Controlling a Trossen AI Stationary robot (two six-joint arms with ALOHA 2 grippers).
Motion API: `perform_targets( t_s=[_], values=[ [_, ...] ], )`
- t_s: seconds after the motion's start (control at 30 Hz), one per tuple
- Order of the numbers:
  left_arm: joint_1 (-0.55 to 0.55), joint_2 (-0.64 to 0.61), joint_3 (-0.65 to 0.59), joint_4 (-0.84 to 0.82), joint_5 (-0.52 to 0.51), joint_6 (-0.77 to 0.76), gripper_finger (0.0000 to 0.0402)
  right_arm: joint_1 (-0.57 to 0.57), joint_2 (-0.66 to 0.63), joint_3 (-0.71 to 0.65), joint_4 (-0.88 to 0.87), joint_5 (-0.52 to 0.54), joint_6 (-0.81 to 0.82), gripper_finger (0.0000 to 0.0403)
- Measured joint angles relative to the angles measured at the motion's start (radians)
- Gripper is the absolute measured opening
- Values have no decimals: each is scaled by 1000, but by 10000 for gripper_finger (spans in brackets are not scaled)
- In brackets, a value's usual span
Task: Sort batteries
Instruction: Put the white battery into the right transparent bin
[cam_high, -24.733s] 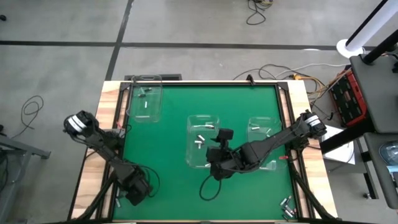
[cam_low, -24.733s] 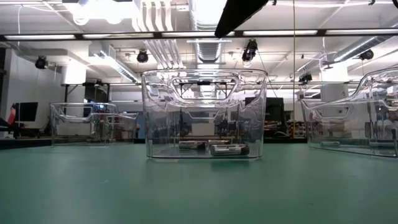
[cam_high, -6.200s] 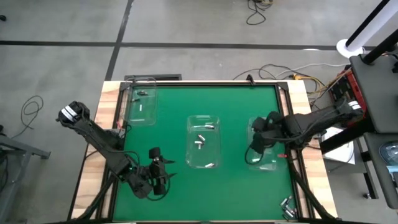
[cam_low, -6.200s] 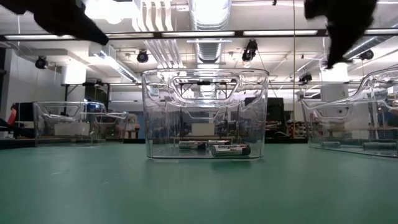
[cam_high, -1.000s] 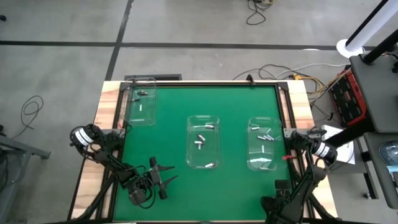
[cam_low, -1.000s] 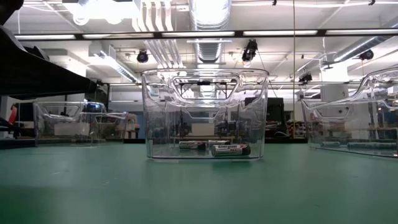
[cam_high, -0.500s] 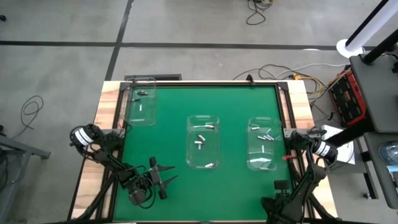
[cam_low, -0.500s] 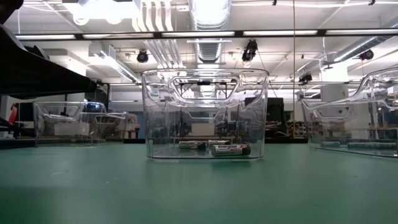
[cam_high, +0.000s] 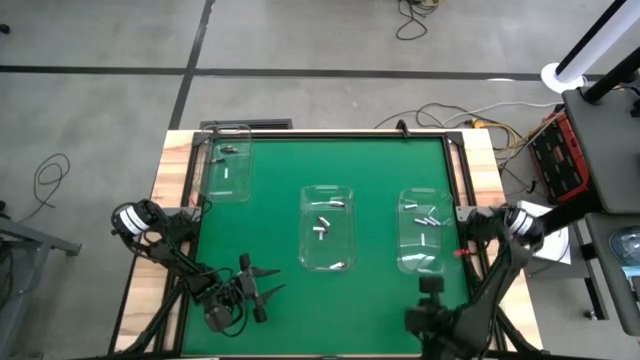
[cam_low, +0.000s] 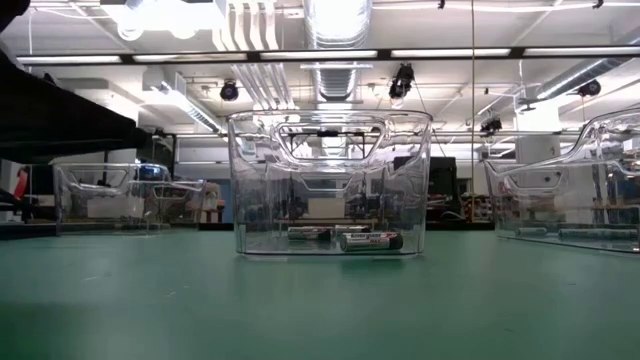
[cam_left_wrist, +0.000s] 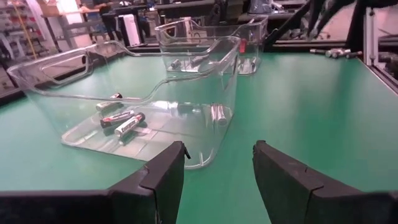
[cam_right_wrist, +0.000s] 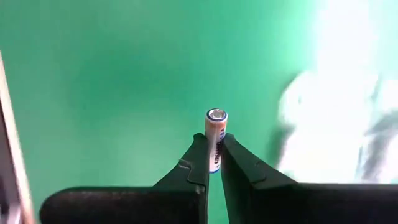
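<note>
Though narrow, right end effector (cam_right_wrist: 212, 163) pinching battery (cam_right_wrist: 216, 138)

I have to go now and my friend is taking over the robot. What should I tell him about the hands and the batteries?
Right gripper: shut on one battery, at the table's near right edge, on the near side of the right bin.
Left gripper: open, empty, parked at the near left, facing the middle bin.
Done: batteries lie in all three bins, including the far-left bin.
Left: drop the held battery into its bin. I can see loose ones waiting.
</note>
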Motion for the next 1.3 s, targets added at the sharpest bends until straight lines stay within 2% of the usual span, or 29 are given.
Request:
perform_targets(
  t_s=[0.13, 0.27, 0.43, 0.53, 0.63, 0.73, 0.87, 0.97, 1.07, 1.2, 1.3],
  values=[
    [-4, 0, 31, 53, 11, -42, 170, -21, -121, 5, -18, 176, -61, 14],
    [-24, 13, 156, 106, 66, 40, 170, -26, -249, -8, -95, 309, -48, 7],
    [-26, 54, 369, 101, 73, 226, 170, -33, -374, -82, -245, 400, 162, 5],
    [-28, 76, 476, 38, 76, 300, 170, -36, -432, -167, -255, 376, 279, 6],
    [-29, 95, 538, -33, 77, 252, 170, -31, -463, -244, -224, 325, 292, 7],
    [-28, 116, 561, -100, 81, 160, 170, -16, -467, -288, -146, 330, 196, 8],
    [-25, 123, 529, -162, 78, 5, 170, -37, -467, -308, -13, 441, 30, 11],
    [-20, 123, 493, -163, 65, -56, 170, -139, -467, -308, 94, 420, -107, 18],
    [-21, 120, 472, -158, 19, -62, 170, -256, -466, -308, 201, 320, -258, 38],
    [-48, 119, 446, -158, -26, -37, 170, -377, -458, -309, 320, 205, -389, 85],
    [-82, 116, 423, -158, -50, -49, 170, -449, -443, -309, 383, 175, -437, 125]
  ],
)
